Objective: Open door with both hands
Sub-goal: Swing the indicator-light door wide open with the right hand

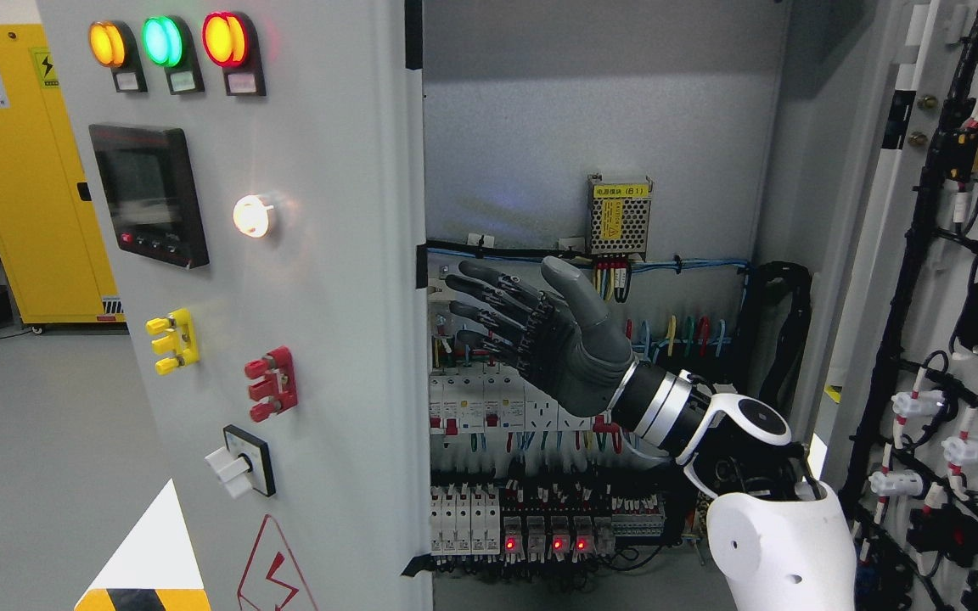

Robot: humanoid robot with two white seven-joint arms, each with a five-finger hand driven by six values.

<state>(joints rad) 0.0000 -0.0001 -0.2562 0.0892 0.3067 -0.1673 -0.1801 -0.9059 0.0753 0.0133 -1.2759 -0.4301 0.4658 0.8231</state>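
Observation:
The grey left door (328, 255) of the electrical cabinet carries three lamps, a black display and switches, and its free edge (418, 356) stands at mid picture. The right door (905, 255) is swung open at the far right, so its inner side with black wiring and white connectors shows. My right hand (506, 293) reaches in from the lower right, in front of the open cabinet interior (591, 110). Its fingers are spread and point left, with the fingertips (455, 297) close to the left door's edge and holding nothing. My left hand is out of view.
Inside the cabinet are a metal power supply (619, 216), rows of white breakers (489, 407) and relays with red lights (544, 541). A yellow cabinet (22, 170) stands on the grey floor at the back left.

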